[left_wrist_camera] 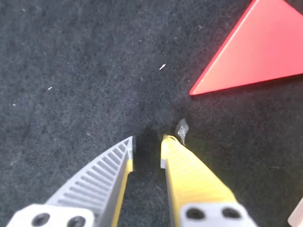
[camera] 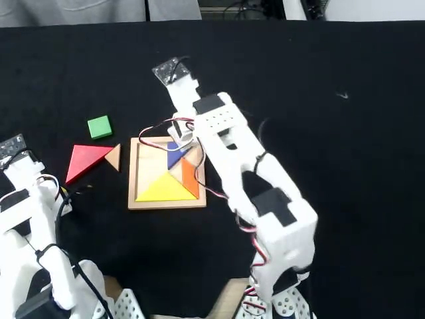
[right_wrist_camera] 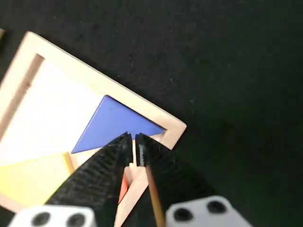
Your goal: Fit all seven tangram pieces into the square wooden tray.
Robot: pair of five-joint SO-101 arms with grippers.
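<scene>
left gripper (left_wrist_camera: 147, 142): nearest item, at the near left edge of the black cloth (camera: 345, 173). one finger grey, one yellow. jaws a narrow gap apart, released, nothing between them. tips low over bare cloth, near one corner of the red triangle (left_wrist_camera: 255, 52).

right arm (camera: 265, 193): white, rising from the near middle of the table and leaning out over the tray.

square wooden tray (camera: 166, 205): flat on the cloth, left of the right arm. three pieces inside.
- yellow triangle (camera: 163, 189): large, along the tray's near side.
- orange piece (camera: 190, 178): against the right side, touching the yellow triangle.
- blue triangle (right_wrist_camera: 113, 123): in the far right corner, one edge along the rim.

right gripper (right_wrist_camera: 132, 137): black fingers clenched, tips all but meeting, over the blue triangle's corner by the tray rim (right_wrist_camera: 106, 85). cannot tell whether the tips touch the piece; nothing seen gripped.

red triangle: large, on the cloth left of the tray, outside it.

wooden triangle (camera: 114, 157): small, plain, between the red triangle and the tray, just beside both.

green square (camera: 99, 126): farthest piece, on the cloth beyond the red triangle, apart from it.
</scene>
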